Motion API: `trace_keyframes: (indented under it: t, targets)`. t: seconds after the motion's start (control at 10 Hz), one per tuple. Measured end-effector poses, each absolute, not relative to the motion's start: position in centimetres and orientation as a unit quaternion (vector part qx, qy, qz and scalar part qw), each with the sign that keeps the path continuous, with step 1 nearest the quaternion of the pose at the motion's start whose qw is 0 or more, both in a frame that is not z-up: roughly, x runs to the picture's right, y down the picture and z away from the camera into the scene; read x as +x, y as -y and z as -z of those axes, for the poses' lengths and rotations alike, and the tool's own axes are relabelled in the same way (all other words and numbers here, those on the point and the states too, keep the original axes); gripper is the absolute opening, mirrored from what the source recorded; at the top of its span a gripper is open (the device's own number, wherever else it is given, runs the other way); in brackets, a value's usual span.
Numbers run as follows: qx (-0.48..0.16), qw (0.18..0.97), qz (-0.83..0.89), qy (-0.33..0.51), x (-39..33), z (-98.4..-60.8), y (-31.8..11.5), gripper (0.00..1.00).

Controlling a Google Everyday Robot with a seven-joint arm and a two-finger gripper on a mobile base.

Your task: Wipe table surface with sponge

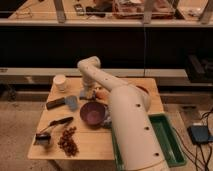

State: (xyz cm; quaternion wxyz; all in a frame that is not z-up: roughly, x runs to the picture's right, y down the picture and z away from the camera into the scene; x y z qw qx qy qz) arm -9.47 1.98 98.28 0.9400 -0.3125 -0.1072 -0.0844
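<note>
- Clutter, left end of table surface: metal cup, dark utensil, brown heap, dark block, white cup; you should stop your strokes short of these, since a dragged pad would likely shove them along.
- Decoy: blue-grey piece, darker and rounder, just left of the pincer; not your tool; leave it be.
- Tool: sponge, small pale pad lying on the wood behind the purple bowl, at the pincer's tip.
- Pincer: gripper, down at the tabletop between the white cup and the orange item; jaws closed, by the look of it pinching the sponge; check that hold before you move sideways.
- Advice: press lightly and flat; slide slowly, so the soft pad does not roll out of the pinch; the bare planks near you look reachable only past the purple bowl, so go around it.
- Obstacle, right: orange item just beside the pincer; a rightward stroke would probably strike it.
- Boundary, far right: green tray; not part of the surface you are to wipe.
</note>
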Motion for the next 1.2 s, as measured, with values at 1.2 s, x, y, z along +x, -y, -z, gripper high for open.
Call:
trace_keyframes:
  t: [1.2]
  targets:
    - [-0.250, 0.942, 0.144, 0.171, -17.7, -97.0, 0.8, 0.00]
